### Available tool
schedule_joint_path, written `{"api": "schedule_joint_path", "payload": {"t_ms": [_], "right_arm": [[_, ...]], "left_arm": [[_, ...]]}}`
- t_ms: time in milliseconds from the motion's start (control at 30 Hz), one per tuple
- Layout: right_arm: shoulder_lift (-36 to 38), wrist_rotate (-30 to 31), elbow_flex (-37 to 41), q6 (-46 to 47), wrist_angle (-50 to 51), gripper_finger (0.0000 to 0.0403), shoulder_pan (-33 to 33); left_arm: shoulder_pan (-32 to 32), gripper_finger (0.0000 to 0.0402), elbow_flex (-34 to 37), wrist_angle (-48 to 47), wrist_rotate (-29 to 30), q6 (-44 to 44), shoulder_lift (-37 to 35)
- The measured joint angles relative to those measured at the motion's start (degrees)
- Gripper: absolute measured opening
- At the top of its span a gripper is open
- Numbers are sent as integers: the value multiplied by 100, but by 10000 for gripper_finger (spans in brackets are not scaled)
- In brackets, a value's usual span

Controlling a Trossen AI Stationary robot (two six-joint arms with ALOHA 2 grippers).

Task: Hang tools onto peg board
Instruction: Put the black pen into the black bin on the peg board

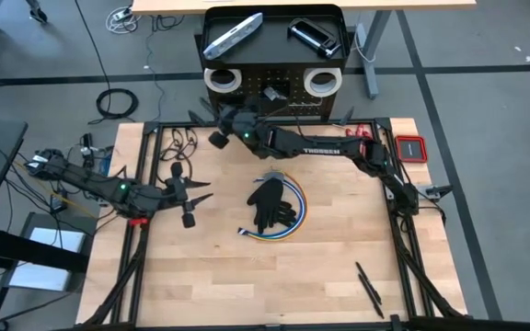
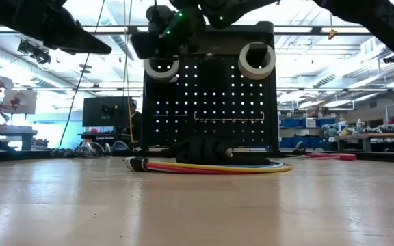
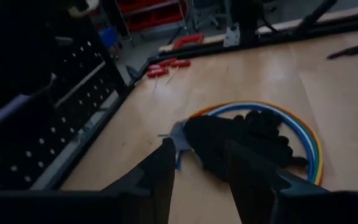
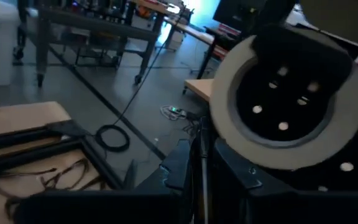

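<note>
Tape rolls hang on board, holes over pegs. Right gripper clenched, beside the left-side roll, apparently just seating it. Left gripper parted, empty, waits near gloves.

Dark jointed arms, green indicator lights

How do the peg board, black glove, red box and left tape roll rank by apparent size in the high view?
1. Peg board
2. Black glove
3. Left tape roll and red box: these look alike in size, so no ranking between them.
</note>
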State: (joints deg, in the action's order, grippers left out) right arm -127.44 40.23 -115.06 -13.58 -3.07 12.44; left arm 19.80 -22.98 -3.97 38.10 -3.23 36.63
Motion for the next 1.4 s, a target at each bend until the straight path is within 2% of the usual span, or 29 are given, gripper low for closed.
{"api": "schedule_joint_path", "payload": {"t_ms": [200,300,400,467,700,1000,1400], "right_arm": [[-7,-728,1,288,-27,56,339],[-7,-898,3,487,-35,56,470],[-7,-1539,3,743,-167,56,627],[-7,-1716,3,876,-148,56,714],[0,-1820,3,1029,-98,69,810],[2,-1678,3,1182,-103,114,829],[4,-1594,3,1048,41,124,831]], "left_arm": [[-279,145,0,201,-2,-497,-135],[-446,145,0,361,-174,-665,-135],[-632,145,0,577,-331,-802,-132],[-748,145,0,679,-434,-854,-135],[-1076,145,0,730,-673,-865,-132],[-1187,145,0,728,-691,-856,-132],[-1185,145,0,675,-690,-854,-140]]}}
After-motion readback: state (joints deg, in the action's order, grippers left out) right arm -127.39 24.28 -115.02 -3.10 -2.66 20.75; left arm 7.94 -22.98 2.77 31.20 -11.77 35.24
